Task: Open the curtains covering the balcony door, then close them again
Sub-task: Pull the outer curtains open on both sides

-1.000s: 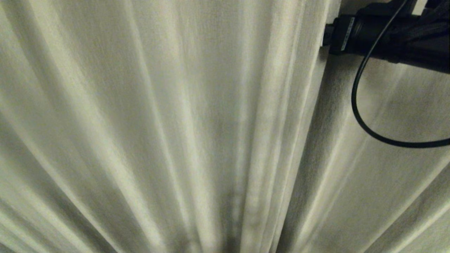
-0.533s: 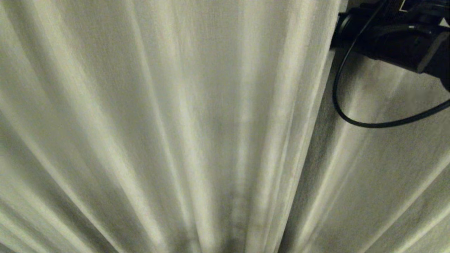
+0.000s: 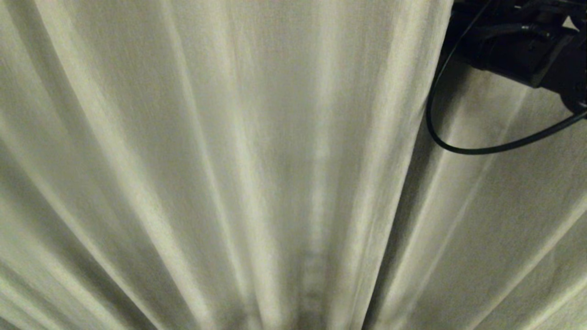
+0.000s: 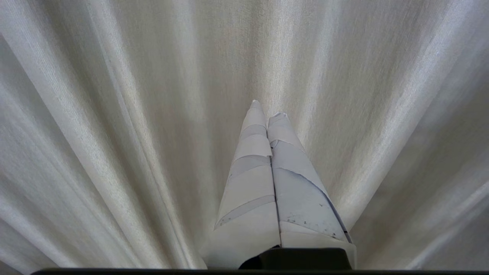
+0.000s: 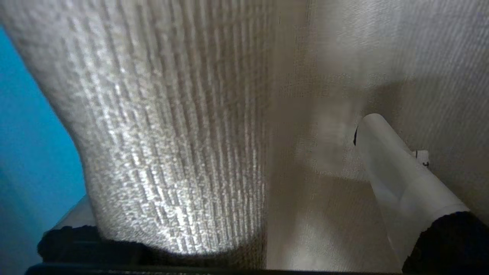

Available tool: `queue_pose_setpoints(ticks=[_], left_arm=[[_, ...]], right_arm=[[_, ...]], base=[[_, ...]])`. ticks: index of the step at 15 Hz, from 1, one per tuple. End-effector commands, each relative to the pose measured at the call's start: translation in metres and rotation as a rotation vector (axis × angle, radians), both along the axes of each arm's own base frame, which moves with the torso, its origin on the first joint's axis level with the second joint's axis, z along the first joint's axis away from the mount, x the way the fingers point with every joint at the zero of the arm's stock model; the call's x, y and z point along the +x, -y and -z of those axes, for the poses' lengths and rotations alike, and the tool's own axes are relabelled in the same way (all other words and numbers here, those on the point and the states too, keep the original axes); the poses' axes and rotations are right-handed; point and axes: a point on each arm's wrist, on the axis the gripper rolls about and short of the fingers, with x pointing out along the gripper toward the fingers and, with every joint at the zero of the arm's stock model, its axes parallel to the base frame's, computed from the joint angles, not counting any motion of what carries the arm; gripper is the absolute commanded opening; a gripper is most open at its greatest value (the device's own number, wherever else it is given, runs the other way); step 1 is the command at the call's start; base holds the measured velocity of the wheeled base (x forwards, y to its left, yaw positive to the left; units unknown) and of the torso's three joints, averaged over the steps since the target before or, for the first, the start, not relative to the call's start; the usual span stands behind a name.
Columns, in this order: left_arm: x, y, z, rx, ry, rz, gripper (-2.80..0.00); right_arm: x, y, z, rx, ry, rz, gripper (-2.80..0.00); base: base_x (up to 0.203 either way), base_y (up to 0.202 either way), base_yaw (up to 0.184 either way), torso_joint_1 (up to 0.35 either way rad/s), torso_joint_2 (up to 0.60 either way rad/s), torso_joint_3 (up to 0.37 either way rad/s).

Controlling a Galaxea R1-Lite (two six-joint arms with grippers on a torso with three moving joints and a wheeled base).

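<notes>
Right gripper (image 5: 244,183): jaws spread wide apart, a thick fold of the curtains (image 3: 238,151) — heavy cream-white, coarsely woven, floor-length pleated drapes — bulging into the gap between them. One white-taped finger (image 5: 397,175) shows clear beside the fold; the other is almost wholly hidden behind the cloth. Whether the fabric touches either finger cannot be told. A flat blue area (image 5: 26,152) lies at the edge of the right wrist view past the fold; what it is cannot be told

Right arm (image 3: 518,41): black housing at the upper right corner of the head view, its front end hidden behind a curtain pleat. A thin black cable (image 3: 463,149) hangs from it in a loop in front of the drapes

Left gripper (image 4: 269,114): two white-taped tapered fingers pressed together tip to tip, nothing between them, pointing at the drapes; whether the tips touch the cloth cannot be told

Curtains: fill the head view and the left wrist view from edge to edge, vertical pleats fanning outward, shadowed creases between pale ridges. A deeper dark crease runs below the right arm, where one pleat overlaps the next

Room: only curtain cloth and the flat blue area show as backdrop
</notes>
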Motion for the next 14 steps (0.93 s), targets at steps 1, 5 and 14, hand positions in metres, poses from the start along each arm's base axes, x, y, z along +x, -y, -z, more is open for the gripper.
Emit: queue_pose_setpoints(ticks=[1, 5, 14], left_arm=[[0.0000, 0.0000, 0.0000, 0.001, 0.001, -0.001, -2.80], [0.0000, 0.0000, 0.0000, -0.001, 0.001, 0.000, -2.80], [0.0000, 0.0000, 0.0000, 0.001, 0.001, -0.001, -2.80]], right_arm=[[-0.0030, 0.0011, -0.0030, 0.001, 0.009, 0.000, 0.00], [-0.0031, 0.0011, -0.0016, -0.019, 0.008, 0.003, 0.00], [-0.0043, -0.0022, 0.0006, -0.025, 0.001, -0.005, -2.80]], base=[[0.000, 0.000, 0.000, 0.000, 0.00, 0.000], [0.000, 0.000, 0.000, 0.000, 0.00, 0.000], [0.000, 0.000, 0.000, 0.000, 0.00, 0.000]])
